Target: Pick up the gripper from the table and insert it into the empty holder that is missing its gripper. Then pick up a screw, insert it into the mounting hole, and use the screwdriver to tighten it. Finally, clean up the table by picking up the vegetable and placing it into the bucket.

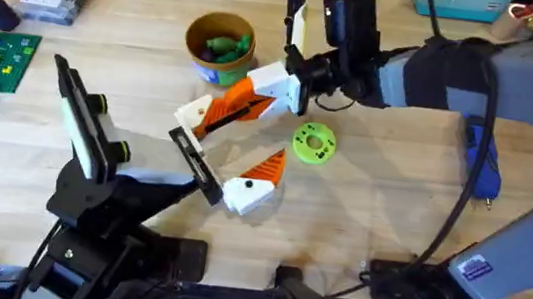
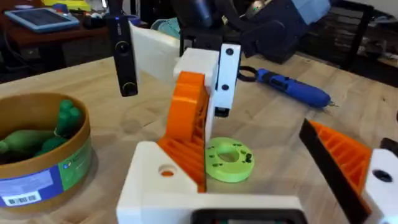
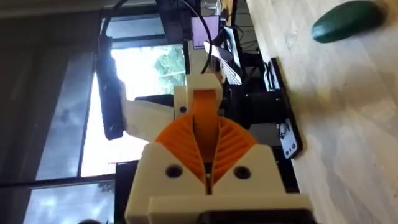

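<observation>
Nearest my station, the left pincer (image 1: 258, 181) hangs low over the bench (image 1: 389, 224) with its fingers spread wide and nothing between them. Just beyond it to the right lies a green holed disc (image 1: 314, 142), flat on the wood.

Farther in, the right pincer (image 1: 212, 111) reaches across the middle from the right. In its own wrist view the orange pads appear to hold an orange-and-white gripper finger between them. I read it as closed on that finger.

The screwdriver (image 1: 482, 174) lies on the right side of the bench, partly under the right arm and well apart from both pincers. I judge it light and stiff, with a smooth round barrel likely to roll or slip under a loose grip. I would take hold across the thick mid-barrel, square to its length, and stay clear of the thin metal bit, which I expect would bend or pivot.

Farthest back stands the bucket (image 1: 191, 35), upright, with green vegetables (image 1: 223, 46) lying inside it.
</observation>
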Available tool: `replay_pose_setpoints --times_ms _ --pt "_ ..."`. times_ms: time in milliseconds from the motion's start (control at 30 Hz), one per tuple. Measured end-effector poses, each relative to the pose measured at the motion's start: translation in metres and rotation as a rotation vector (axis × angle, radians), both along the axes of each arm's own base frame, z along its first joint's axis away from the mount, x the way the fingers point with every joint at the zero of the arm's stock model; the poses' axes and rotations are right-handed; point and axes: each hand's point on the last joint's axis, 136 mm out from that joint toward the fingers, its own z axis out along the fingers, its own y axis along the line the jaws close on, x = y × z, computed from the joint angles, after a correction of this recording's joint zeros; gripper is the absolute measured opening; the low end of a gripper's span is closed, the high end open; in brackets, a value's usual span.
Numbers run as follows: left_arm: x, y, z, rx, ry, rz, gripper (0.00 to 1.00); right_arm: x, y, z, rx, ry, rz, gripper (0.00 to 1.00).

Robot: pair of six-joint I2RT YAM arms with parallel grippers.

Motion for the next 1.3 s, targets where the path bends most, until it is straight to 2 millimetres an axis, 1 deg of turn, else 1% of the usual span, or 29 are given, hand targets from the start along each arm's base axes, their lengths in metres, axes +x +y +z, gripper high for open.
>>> replay_pose_setpoints --times_ms 200,1300 --pt "0.003 0.002 0.001 0.000 -0.003 0.021 0.991 0.004 0.005 0.002 0.002 0.000 0.006 0.016" --pt "0.006 0.006 0.000 -0.003 0.005 0.047 0.991 0.009 0.011 -0.001 -0.021 -0.021 -0.031 0.008"
